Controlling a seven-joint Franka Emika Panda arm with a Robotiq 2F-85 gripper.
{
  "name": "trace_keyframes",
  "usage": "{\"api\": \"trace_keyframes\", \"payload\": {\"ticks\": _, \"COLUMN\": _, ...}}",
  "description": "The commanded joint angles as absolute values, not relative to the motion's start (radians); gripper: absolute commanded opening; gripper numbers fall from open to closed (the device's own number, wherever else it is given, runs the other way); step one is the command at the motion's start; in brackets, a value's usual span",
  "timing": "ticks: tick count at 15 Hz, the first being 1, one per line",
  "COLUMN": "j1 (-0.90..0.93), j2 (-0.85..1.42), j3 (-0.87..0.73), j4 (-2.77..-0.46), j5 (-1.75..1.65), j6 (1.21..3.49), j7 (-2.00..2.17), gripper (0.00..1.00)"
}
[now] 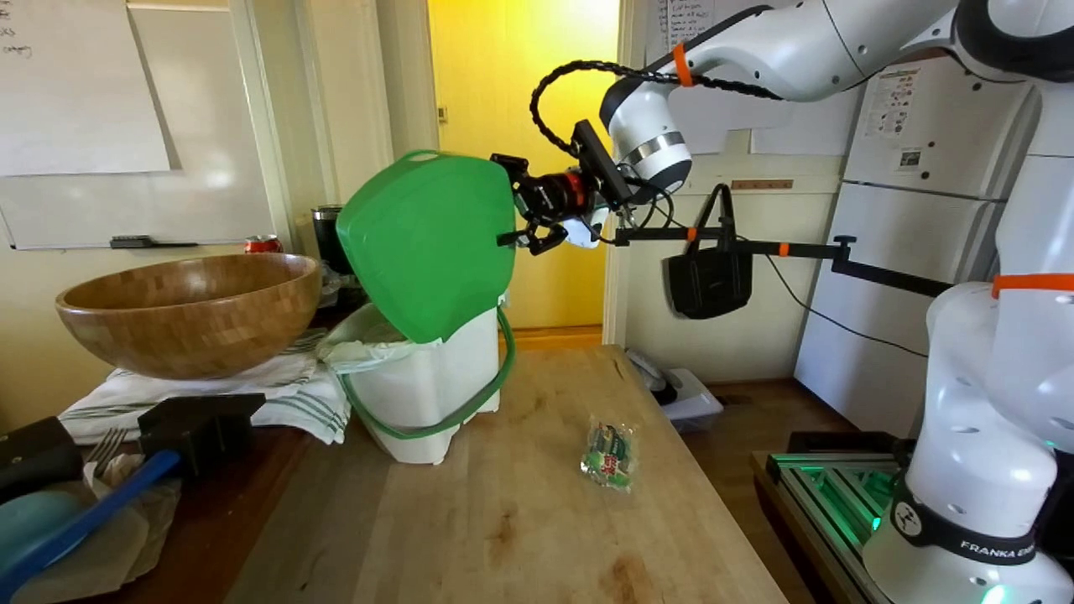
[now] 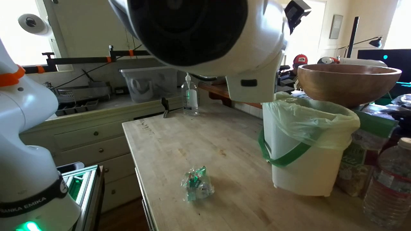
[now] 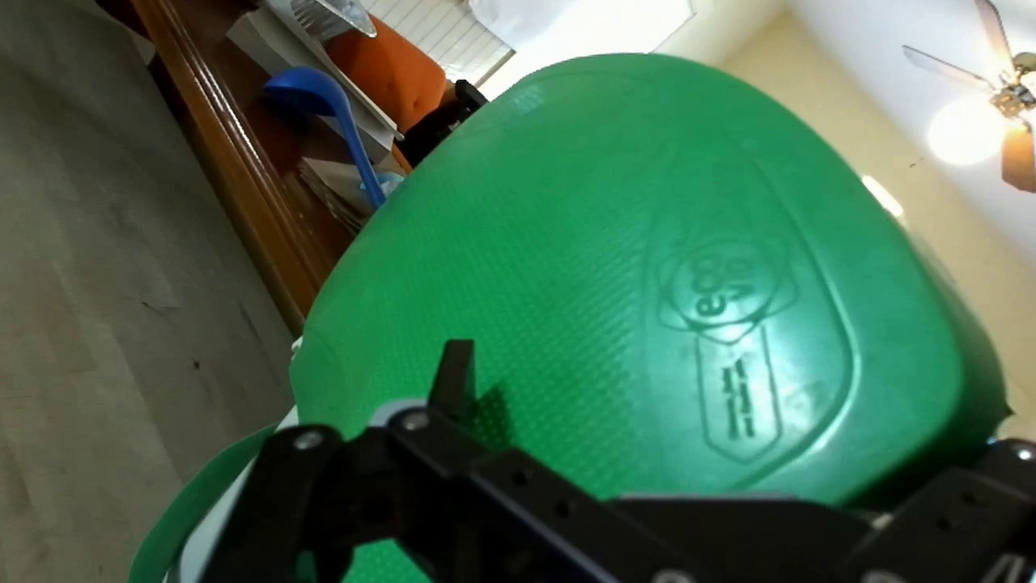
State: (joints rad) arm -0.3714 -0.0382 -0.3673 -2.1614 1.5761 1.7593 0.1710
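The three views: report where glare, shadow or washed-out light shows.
Wrist view: ceiling light blown out, a shiny streak on the lid, a dark shadow beside one finger; in an exterior view, the window burnt to plain white; in an exterior view, a bright spot on the whiteboard.

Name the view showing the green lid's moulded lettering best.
The wrist view: the moulded lettering is close up, though sideways. In an exterior view the green lid shows no readable lettering; in an exterior view dominated by the arm, no lid shows.
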Motion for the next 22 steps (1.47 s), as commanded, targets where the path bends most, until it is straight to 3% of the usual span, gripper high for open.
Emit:
{"api": "trace_keyframes", "payload": {"ticks": 1, "j1": -0.384, "j2": 0.015, "j3": -0.385, "j4": -2.181, "j5": 1.624, "j6": 1.738, "j7": 0.185, "gripper": 1.0}}
{"api": "trace_keyframes", "payload": {"ticks": 16, "j1": -0.449, "j2": 0.049, "j3": -0.438, "j4": -2.287, "j5": 1.779, "j6": 1.366, "j7": 0.259, "gripper": 1.0}}
{"api": "trace_keyframes", "payload": {"ticks": 22, "j1": -0.465, "j2": 0.004, "j3": -0.465, "j4": -2.321, "j5": 1.793, "j6": 1.381, "j7": 0.15, "gripper": 1.0}}
